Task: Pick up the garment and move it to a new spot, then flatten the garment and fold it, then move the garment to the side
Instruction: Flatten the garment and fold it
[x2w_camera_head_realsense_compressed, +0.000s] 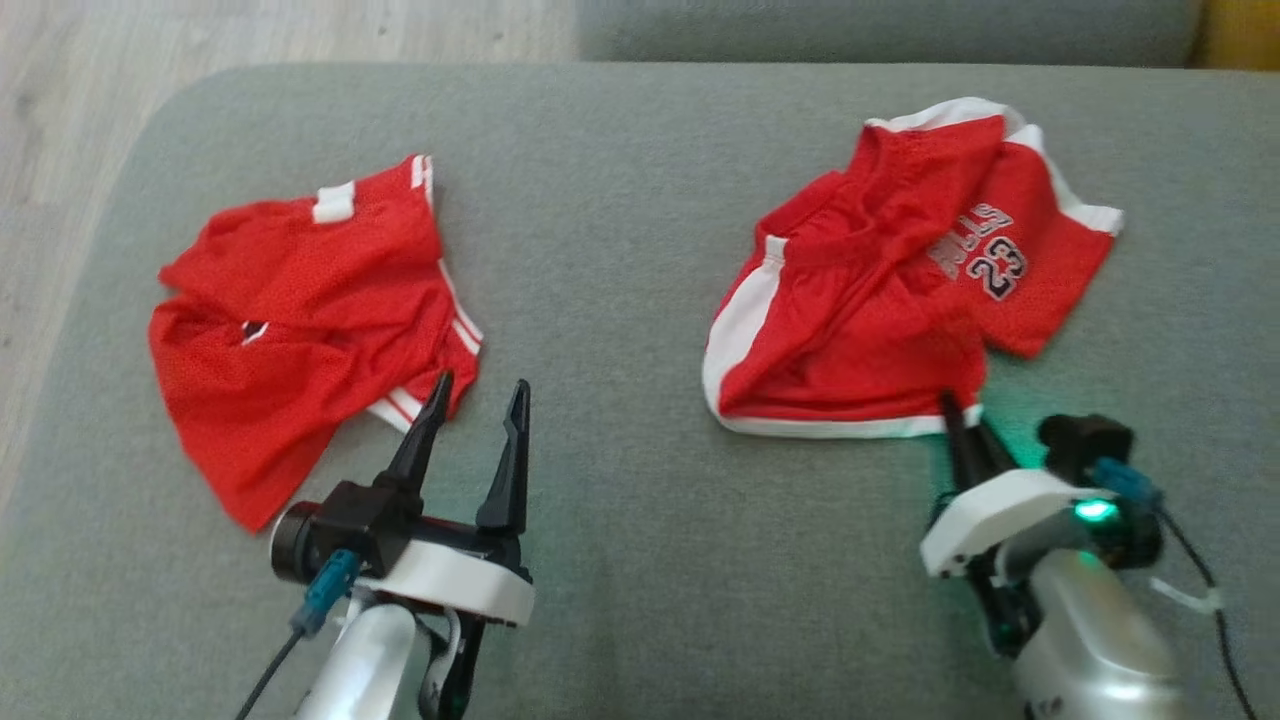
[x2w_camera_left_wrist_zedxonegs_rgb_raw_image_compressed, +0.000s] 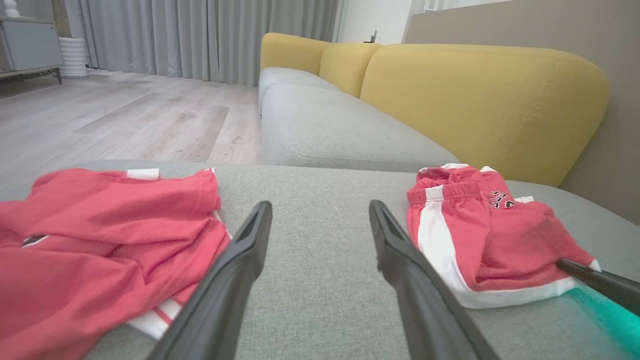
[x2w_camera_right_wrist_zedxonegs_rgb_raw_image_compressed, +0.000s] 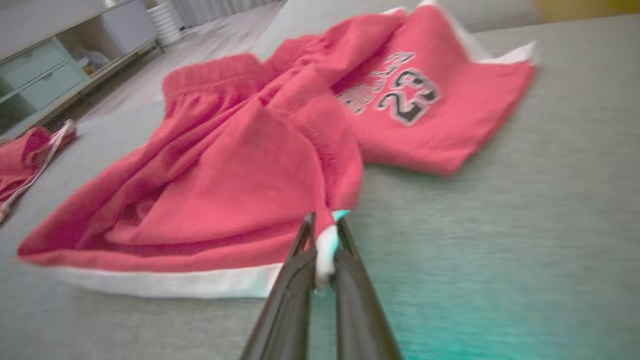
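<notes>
Two red garments lie crumpled on the grey cushion (x2w_camera_head_realsense_compressed: 620, 250). At the right is a pair of red shorts (x2w_camera_head_realsense_compressed: 880, 300) with white trim and a "23" print, also seen as the shorts (x2w_camera_right_wrist_zedxonegs_rgb_raw_image_compressed: 260, 165) and the shorts (x2w_camera_left_wrist_zedxonegs_rgb_raw_image_compressed: 480, 235). My right gripper (x2w_camera_head_realsense_compressed: 962, 415) is shut on their near white hem corner, and in its wrist view the right gripper (x2w_camera_right_wrist_zedxonegs_rgb_raw_image_compressed: 324, 235) pinches a fold of white trim. At the left lies a red jersey (x2w_camera_head_realsense_compressed: 300, 320), showing again as the jersey (x2w_camera_left_wrist_zedxonegs_rgb_raw_image_compressed: 100, 235). Just right of it, my left gripper (x2w_camera_head_realsense_compressed: 480, 395) stands open and empty above the cushion; its wrist view has the left gripper (x2w_camera_left_wrist_zedxonegs_rgb_raw_image_compressed: 320, 210) between both garments.
A yellow and grey sofa (x2w_camera_left_wrist_zedxonegs_rgb_raw_image_compressed: 450, 90) stands beyond the cushion. Wooden floor (x2w_camera_head_realsense_compressed: 80, 100) lies to the left of the cushion's rounded edge. A low cabinet with drawers (x2w_camera_right_wrist_zedxonegs_rgb_raw_image_compressed: 45, 70) stands far off. Bare cushion separates the two garments.
</notes>
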